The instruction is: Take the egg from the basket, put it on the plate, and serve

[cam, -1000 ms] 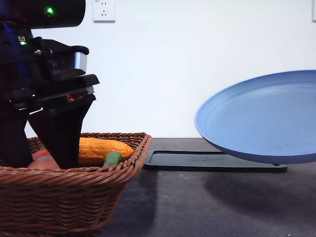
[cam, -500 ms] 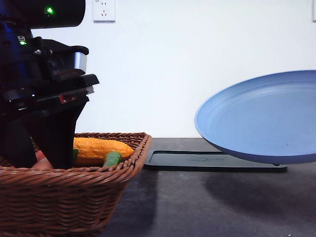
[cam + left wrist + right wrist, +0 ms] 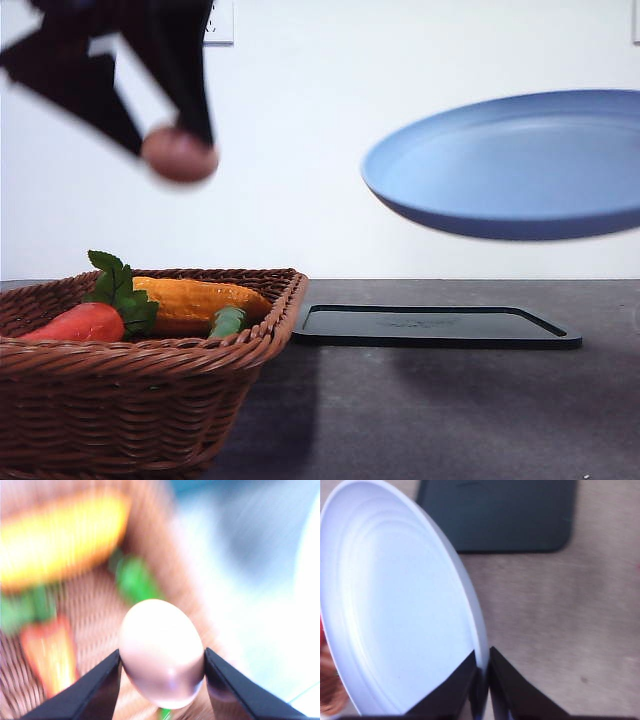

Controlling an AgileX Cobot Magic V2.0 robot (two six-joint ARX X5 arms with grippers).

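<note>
Here, in the front view, the left gripper hangs high above the basket, its dark fingers pinching the egg between their tips; the image of arm and egg is smeared by motion. The egg is in the air, well above the basket's braided rim and well apart from the plate. The plate floats over the bench at the right, tilted slightly, with its near edge lower, above the flat black tray that lies just beside the basket. Inside the basket rest a red-orange carrot with green leaves, a yellow-orange vegetable and a small green piece.

In the left wrist view, the egg sits squarely between the two black fingers, touched on both sides. Beneath it the basket's weave, the carrot and the yellow-orange vegetable appear blurred.

In the right wrist view, the right gripper is pressed together on the plate's raised rim, one finger on either face of the edge. The plate stretches away from the fingers, pale blue and bare. Behind it lie the tray and the grey-brown bench.
</note>
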